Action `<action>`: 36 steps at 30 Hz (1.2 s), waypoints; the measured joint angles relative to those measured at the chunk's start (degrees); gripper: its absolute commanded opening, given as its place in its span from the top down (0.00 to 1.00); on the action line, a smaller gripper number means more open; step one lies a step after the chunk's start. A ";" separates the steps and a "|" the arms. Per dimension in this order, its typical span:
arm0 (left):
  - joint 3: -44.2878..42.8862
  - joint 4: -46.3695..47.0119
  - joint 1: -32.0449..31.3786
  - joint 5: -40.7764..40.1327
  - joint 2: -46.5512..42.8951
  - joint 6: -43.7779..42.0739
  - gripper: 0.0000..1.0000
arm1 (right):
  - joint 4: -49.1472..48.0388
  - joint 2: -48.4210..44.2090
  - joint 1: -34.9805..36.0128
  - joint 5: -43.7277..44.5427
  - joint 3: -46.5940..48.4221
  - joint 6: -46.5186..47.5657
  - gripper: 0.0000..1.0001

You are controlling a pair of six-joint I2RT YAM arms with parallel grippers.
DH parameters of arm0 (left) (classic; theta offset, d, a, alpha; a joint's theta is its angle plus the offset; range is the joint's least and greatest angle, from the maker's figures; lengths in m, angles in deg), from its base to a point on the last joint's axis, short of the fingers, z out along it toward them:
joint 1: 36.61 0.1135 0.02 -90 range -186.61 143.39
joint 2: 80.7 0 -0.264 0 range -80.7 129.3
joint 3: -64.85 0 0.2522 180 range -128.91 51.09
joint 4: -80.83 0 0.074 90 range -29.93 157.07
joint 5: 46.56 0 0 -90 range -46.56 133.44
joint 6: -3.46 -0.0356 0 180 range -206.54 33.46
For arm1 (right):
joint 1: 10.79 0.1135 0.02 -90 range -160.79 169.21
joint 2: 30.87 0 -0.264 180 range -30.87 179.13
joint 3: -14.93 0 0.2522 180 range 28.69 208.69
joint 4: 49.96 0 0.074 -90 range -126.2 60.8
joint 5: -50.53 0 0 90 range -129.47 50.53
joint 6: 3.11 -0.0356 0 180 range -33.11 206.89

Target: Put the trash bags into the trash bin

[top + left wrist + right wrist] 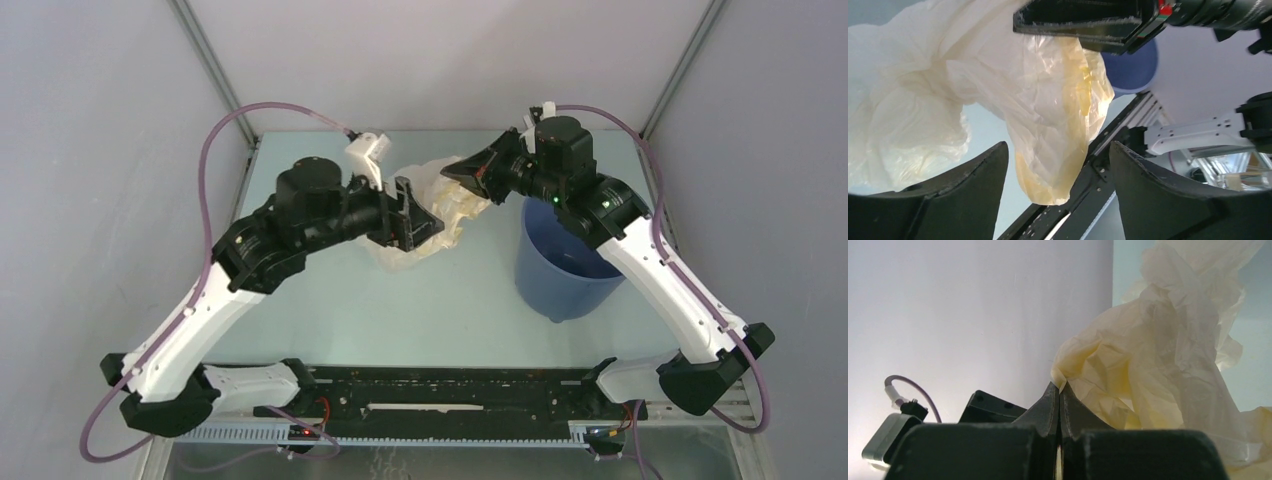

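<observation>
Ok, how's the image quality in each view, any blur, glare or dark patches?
Top external: sharp, evenly lit, no glare. Left wrist: the trash bag glows translucent, the left gripper dark and soft-edged. Right wrist: the right gripper is a near-black silhouette against a bright wall.

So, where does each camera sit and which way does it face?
Top external: above and behind, facing down at the table; left arm and right arm show.
Left wrist: on the left arm, facing right past open left jaws at the crinkly whitish translucent plastic bag.
Right wrist: on the right arm, facing along right jaws shut on the bag.
Shared: all show the bag; top and left wrist show the round blue plastic bucket.
</observation>
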 measured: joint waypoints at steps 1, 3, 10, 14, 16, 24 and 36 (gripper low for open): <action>-0.96 -1.42 -1.18 -1.84 0.94 -1.07 0.20 | 0.00 0.00 0.00 0.20 0.00 0.00 1.00; -2.23 -3.54 -3.52 -5.42 2.10 -2.54 0.29 | 0.04 0.00 0.00 0.55 0.00 0.00 1.00; -12.33 -11.58 -10.21 -20.83 7.82 -5.81 0.53 | 0.76 0.00 0.15 1.81 0.24 0.26 1.00; -15.26 -13.79 -11.19 -25.18 10.49 -7.02 0.60 | 1.90 0.00 0.50 2.89 1.07 1.05 1.00; -15.28 -14.80 -11.23 -26.18 11.17 -7.19 0.62 | 2.05 0.00 0.61 3.17 1.57 1.51 1.00; -15.28 -15.76 -11.30 -28.13 12.02 -7.48 0.58 | 2.51 0.00 0.70 3.28 2.84 3.28 1.00; -15.21 -15.52 -7.87 -30.16 9.86 -7.17 1.00 | 2.14 -0.04 -1.55 -6.78 2.69 10.78 0.37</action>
